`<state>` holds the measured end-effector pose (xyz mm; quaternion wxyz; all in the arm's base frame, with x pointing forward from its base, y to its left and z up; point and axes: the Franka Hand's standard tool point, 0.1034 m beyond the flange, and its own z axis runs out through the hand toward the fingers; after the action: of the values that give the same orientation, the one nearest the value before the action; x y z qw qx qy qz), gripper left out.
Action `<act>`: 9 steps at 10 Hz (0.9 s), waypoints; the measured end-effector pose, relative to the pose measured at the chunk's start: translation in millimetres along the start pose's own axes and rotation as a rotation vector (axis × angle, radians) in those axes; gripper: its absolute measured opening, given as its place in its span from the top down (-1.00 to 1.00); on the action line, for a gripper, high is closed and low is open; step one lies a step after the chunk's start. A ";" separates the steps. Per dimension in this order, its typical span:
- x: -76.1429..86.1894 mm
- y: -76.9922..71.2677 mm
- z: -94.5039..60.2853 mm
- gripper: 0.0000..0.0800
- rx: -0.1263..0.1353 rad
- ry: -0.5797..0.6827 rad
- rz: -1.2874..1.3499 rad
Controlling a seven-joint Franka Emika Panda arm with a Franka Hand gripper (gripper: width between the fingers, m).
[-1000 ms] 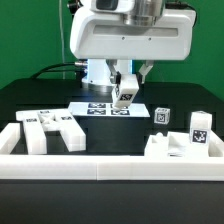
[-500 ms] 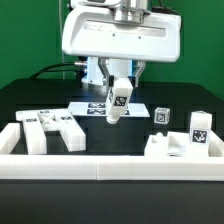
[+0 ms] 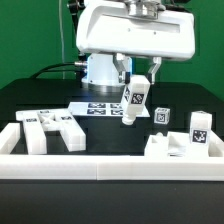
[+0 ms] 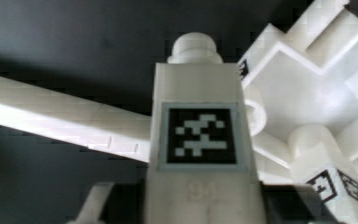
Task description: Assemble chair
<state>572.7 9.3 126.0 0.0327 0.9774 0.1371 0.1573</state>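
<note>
A robot arm's claw (image 3: pixel 139 78) is closed on a white chair leg (image 3: pixel 133 101). It holds the leg tilted above the black surface (image 3: pixel 30 100), just beside the marker board (image 3: pixel 95 108). More white chair pieces (image 3: pixel 178 146) lie towards the exterior view's right. The step appears to be carrying the leg. The next move calls for lining up its peg with a socket.

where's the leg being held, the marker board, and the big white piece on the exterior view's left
leg (image 3: pixel 133 104): exterior view, middle of its tagged side
marker board (image 3: pixel 92 109): exterior view, printed top face beside the leg
big white piece (image 3: pixel 52 134): exterior view, middle of its body
</note>
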 end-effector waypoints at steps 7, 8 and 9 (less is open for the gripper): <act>53.8 -22.0 -7.0 0.27 0.083 -0.032 0.114; 53.0 -21.9 -6.4 0.27 0.083 -0.034 0.114; 53.0 -21.9 -6.3 0.27 0.083 -0.034 0.114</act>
<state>613.4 45.3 145.5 -0.0144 0.9867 0.0869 0.1364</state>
